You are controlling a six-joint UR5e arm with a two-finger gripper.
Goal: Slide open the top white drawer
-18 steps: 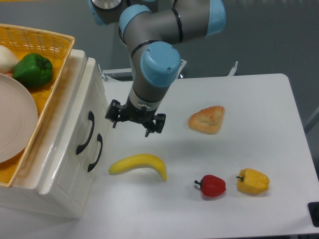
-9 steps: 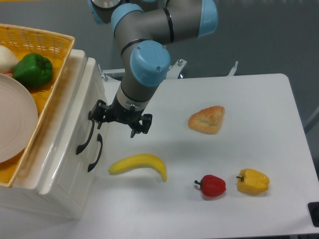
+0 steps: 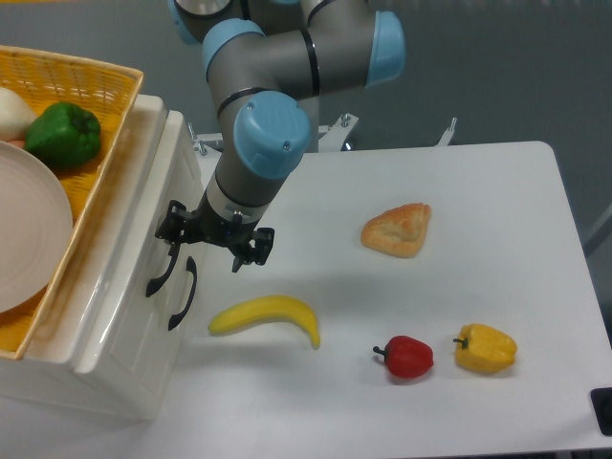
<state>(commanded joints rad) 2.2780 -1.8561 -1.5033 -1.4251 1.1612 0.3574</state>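
Camera view from above gives you a white table [image 3: 497, 191] with loose food spread across the lower and right parts: a banana [image 3: 266, 316] at lower centre, a red pepper [image 3: 405, 356] and a yellow pepper [image 3: 485, 348] at lower right, and a pastry triangle [image 3: 397, 229] right of centre. None of these lies between the claw and the cabinet; the banana sits just below the claw, apart from it. At the upper left you have a yellow wicker basket [image 3: 100, 172] resting on top of the white cabinet [image 3: 115, 354], holding a green pepper [image 3: 63, 134], a pale plate [image 3: 29, 239] and a white round item you see only partly at the frame edge. The top white drawer [image 3: 143, 244] sits at the left of the frame, its front facing right, with its curved black handle [image 3: 164, 263] just above the lower drawer handle [image 3: 183, 293]. The gripper [image 3: 212, 239] hangs left of centre, right at that upper handle, its finger nearer the cabinet overlapping the handle's top end. Its fingers are spread apart, grasping nothing that you can see.
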